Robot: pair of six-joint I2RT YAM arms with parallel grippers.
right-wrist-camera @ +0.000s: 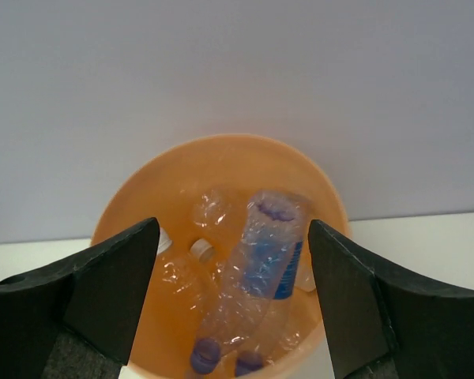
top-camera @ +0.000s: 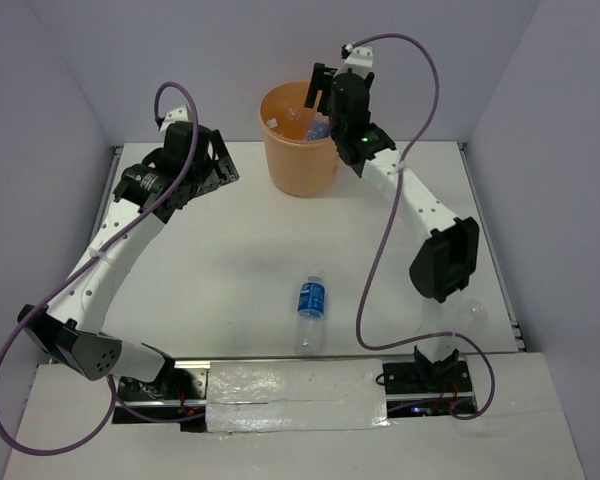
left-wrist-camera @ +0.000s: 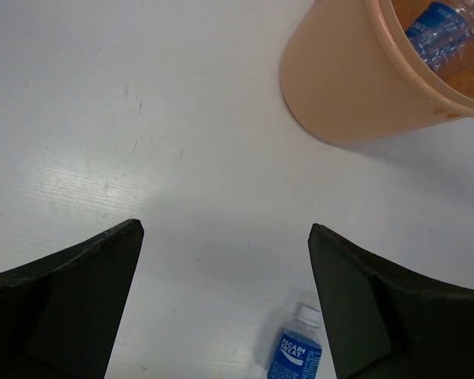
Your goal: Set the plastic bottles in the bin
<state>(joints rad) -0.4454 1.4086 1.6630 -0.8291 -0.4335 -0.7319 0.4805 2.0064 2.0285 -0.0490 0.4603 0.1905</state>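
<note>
The orange bin [top-camera: 300, 150] stands at the back middle of the table. My right gripper [top-camera: 317, 98] hangs open and empty just above its rim. In the right wrist view [right-wrist-camera: 233, 292] the jaws stand wide apart over the bin [right-wrist-camera: 221, 150], which holds several clear bottles. A blue-labelled one [right-wrist-camera: 265, 264] slants across the top, slightly blurred. Another blue-labelled bottle [top-camera: 310, 305] lies on the table near the front middle. My left gripper [top-camera: 220, 165] is open and empty left of the bin. Its view [left-wrist-camera: 225, 304] shows that bottle [left-wrist-camera: 299, 354] and the bin [left-wrist-camera: 347, 87].
A faint clear bottle-like shape [top-camera: 472, 316] lies at the front right, by the right arm's elbow [top-camera: 445, 258]. White walls close in the table at the back and sides. The arm bases sit on the near rail [top-camera: 300, 385].
</note>
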